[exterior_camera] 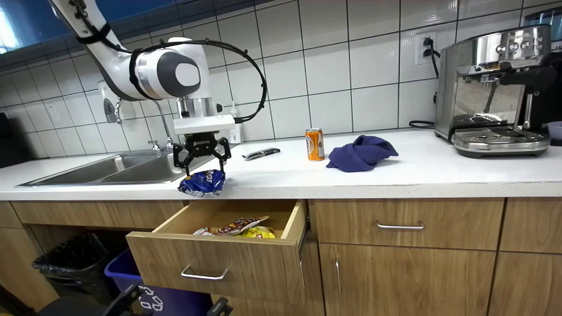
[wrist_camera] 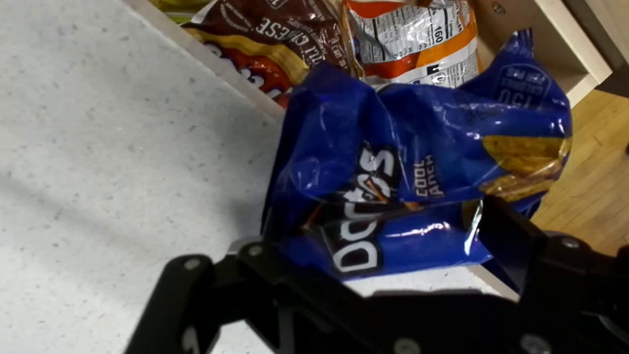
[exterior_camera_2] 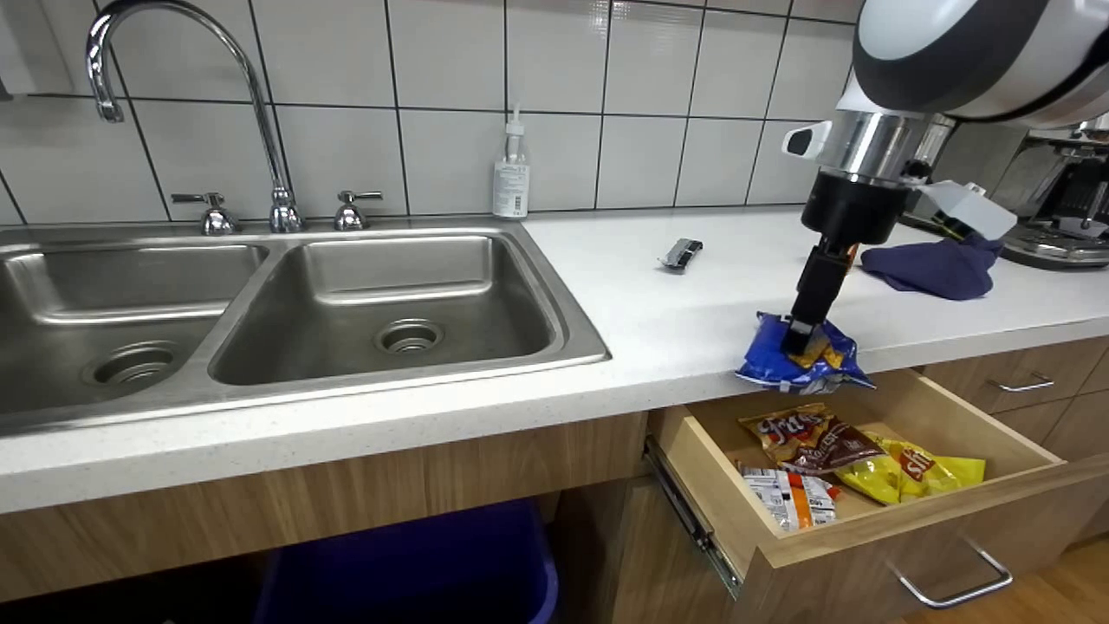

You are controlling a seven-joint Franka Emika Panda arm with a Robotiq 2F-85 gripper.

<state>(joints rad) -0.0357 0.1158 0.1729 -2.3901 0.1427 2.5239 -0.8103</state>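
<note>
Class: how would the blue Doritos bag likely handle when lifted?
The blue Doritos bag is probably floppy, given its creases, and perhaps slippery, being glossy. Printed chips on it suggest light, fragile contents that the gripper could crush.

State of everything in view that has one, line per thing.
Gripper: open at the Doritos bag
Doritos bag: crinkled
Snack drawer: pulled open
Brown snack bag: lying inside it
Neighbouring drawer: closed
Orange can: upright; opened or not, unclear
Blue cloth: crumpled
Faucet: no water running
Clear bottle: upright
Black plug: plugged in
</note>
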